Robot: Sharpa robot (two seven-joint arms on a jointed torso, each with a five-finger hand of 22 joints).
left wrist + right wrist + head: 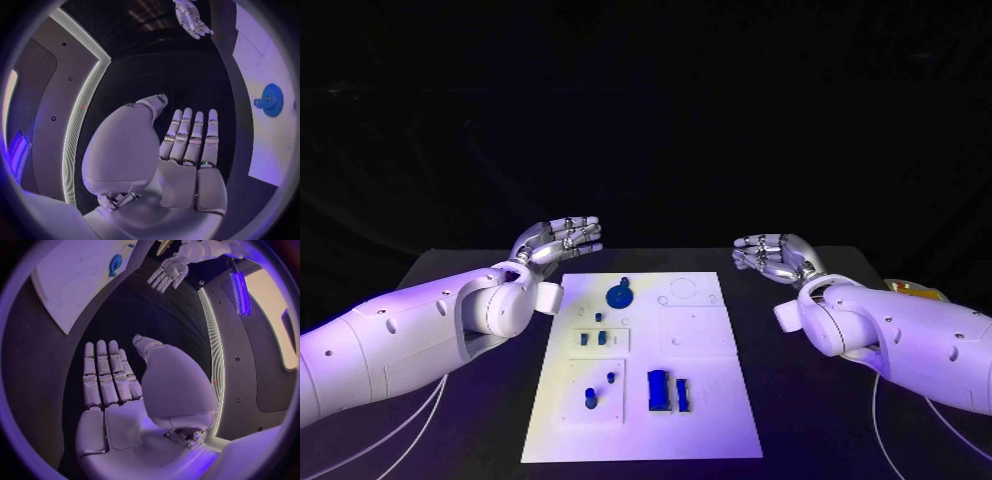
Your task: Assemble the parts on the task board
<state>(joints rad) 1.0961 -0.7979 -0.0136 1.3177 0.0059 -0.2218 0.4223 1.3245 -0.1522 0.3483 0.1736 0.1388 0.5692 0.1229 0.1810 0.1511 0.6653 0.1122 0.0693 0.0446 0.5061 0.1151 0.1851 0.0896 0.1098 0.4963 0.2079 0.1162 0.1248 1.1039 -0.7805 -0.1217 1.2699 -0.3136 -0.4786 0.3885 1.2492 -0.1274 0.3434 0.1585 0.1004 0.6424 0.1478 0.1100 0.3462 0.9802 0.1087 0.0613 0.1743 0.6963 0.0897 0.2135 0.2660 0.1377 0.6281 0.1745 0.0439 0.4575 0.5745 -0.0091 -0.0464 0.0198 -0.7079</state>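
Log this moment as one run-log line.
left hand: open, beside board's far corner | right hand: open, off board | board: flat on table | blue gear: on board's far end | blue parts: on board

Black desk carries the setup; a small yellowish object sits near its far right edge, partly hidden.

The small parts on the board are pegs and rectangular blocks. The board's near edge is cut off in the left wrist view, where only the gear shows clearly.
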